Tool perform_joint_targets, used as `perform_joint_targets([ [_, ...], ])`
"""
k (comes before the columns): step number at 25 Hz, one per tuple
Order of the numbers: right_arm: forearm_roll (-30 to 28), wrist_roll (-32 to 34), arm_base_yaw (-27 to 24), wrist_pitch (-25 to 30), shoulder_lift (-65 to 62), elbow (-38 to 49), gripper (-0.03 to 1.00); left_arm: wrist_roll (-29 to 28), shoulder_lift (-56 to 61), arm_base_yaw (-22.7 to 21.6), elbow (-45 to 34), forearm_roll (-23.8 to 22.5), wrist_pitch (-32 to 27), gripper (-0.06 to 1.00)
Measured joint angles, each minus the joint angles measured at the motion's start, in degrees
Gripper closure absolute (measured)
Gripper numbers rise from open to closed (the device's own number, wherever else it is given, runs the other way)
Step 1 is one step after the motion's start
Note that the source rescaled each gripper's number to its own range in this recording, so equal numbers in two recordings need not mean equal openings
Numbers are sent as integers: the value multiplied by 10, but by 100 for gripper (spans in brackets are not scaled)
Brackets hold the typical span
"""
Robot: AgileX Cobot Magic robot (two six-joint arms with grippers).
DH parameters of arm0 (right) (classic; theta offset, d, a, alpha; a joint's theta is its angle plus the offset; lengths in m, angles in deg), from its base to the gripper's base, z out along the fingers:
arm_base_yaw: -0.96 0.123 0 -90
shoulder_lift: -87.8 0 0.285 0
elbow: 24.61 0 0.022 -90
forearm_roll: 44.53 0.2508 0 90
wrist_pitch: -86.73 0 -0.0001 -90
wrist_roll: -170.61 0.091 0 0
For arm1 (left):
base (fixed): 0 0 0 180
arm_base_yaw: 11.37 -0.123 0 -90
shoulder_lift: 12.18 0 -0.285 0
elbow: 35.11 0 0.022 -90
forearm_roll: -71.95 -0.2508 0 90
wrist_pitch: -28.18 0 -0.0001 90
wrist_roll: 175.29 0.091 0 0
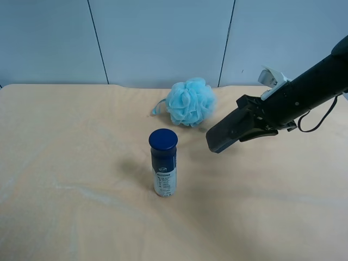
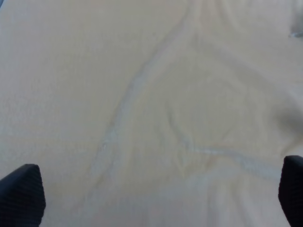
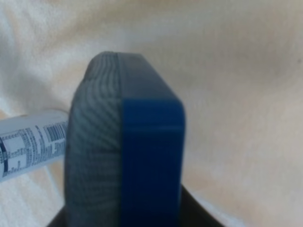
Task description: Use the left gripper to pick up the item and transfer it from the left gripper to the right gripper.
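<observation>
The item point(image 1: 227, 134), a flat dark grey-blue block, is held above the table by the right gripper point(image 1: 254, 123) on the arm at the exterior high view's right. In the right wrist view the item point(image 3: 128, 156) fills the middle, gripped at its near end, with the jaws shut on it. The left gripper point(image 2: 156, 198) is open and empty. Its two dark fingertips point(image 2: 21, 194) stand wide apart over bare cloth. The left arm is out of the exterior high view.
A white bottle with a dark blue cap point(image 1: 163, 163) stands upright mid-table and also shows in the right wrist view point(image 3: 28, 142). A light blue mesh puff point(image 1: 190, 101) lies behind it. A beige wrinkled cloth point(image 1: 65, 152) covers the table.
</observation>
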Motion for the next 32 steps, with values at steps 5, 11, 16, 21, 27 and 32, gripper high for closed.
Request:
perform_joint_targets([
  [5,-24,38,0,0,0,0,77,0,0,0,0,0,0,-6],
  [11,-93,72,0,0,0,0,3,0,0,0,0,0,0,-6],
  [16,-105,80,0,15,0,-6,-2,0,0,0,0,0,0,-6],
  [21,-126,112,0,128,0,-73,-2,0,0,0,0,0,0,-6],
  [27,-204,180,0,209,-7,-177,-2,0,0,0,0,0,0,-6],
  [32,-311,243,0,211,-71,-186,-2,0,0,0,0,0,0,-6],
])
